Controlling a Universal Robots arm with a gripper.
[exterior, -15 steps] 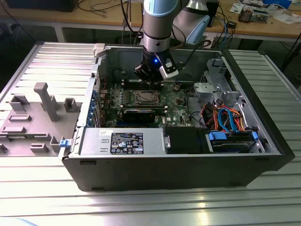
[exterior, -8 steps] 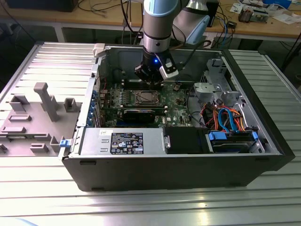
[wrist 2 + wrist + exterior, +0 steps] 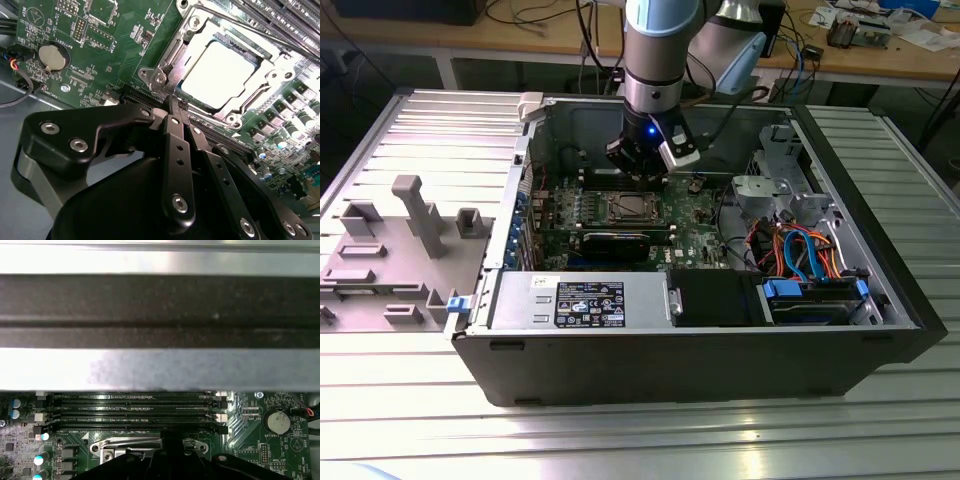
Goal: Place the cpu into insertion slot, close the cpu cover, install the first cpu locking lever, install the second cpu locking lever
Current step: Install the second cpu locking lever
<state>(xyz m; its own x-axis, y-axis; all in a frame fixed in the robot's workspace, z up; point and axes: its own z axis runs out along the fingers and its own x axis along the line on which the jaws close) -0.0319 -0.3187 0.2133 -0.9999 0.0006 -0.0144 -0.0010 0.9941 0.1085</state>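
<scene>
Greens, silvers and blacks inside the open case

The motherboard (image 3: 125,45) is green with white print; the cpu (image 3: 217,75) shows a pale silver top inside the shiny silver cpu cover (image 3: 170,55). The gripper (image 3: 175,107) is matte black with silver screws. Memory slots (image 3: 135,412) are black, cables (image 3: 800,250) orange and blue.

- Arm (image 3: 655,50): silver-grey tube sections, light blue joint caps, black cables alongside.
- Gripper (image 3: 172,107): matte black linkage bars fastened with silver screws.
</scene>
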